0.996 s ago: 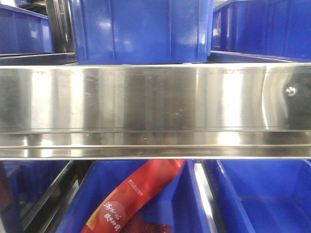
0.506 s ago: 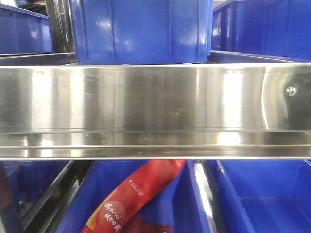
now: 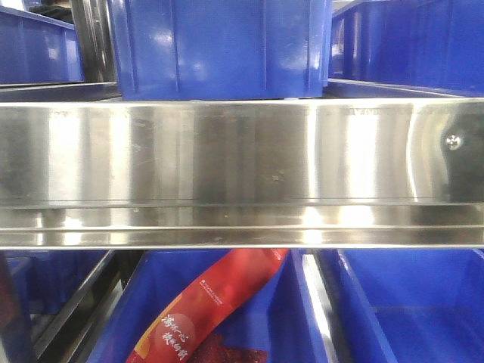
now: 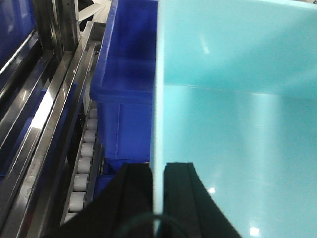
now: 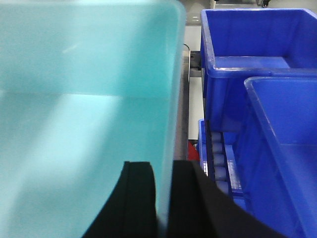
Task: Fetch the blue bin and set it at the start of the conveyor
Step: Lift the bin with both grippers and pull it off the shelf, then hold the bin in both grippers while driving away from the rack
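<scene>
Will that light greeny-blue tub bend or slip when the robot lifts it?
The light turquoise smooth plastic bin shows nothing inside, so it is probably light. Its walls stay straight where the left gripper and right gripper pinch them, so it is likely stiff. The glossy surface might be slippery.

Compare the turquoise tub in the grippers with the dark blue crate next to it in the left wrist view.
Colour: the blue bin is light turquoise, the dark blue crate deep royal blue. Walls: the bin's are smooth, the crate's ribbed. State: left gripper and right gripper each pinch a bin wall; the crate stands ungripped beside the rollers. Both are open-topped rectangular plastic tubs.
</scene>
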